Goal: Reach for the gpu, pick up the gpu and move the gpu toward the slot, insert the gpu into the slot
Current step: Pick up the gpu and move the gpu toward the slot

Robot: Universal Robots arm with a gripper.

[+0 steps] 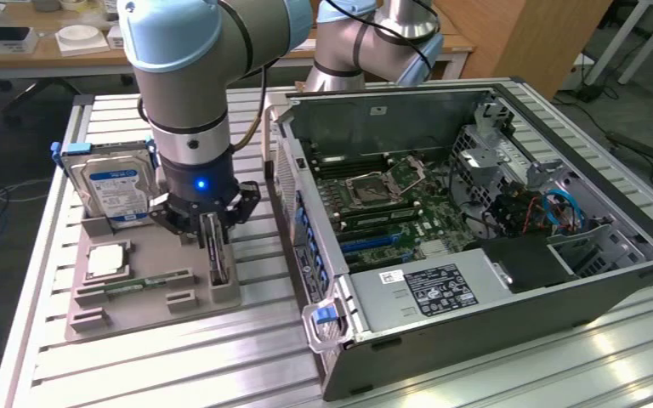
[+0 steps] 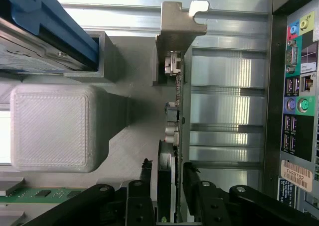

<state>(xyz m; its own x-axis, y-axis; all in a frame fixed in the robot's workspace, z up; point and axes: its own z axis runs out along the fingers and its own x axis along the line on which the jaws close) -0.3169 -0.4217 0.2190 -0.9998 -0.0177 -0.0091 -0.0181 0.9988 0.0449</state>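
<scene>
Your gripper (image 2: 167, 169) straddles the upright gpu (image 2: 172, 131) in the grey holder (image 2: 132, 136); claw looks spread, contact unclear.

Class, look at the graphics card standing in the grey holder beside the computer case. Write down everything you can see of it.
The graphics card is a thin green circuit board standing on edge in the grey holder, beside the open computer case. A silver metal bracket closes one end, and a black cooler block sits on one face. The open gripper straddles it from above, with a gap showing beside the cooler.
</scene>
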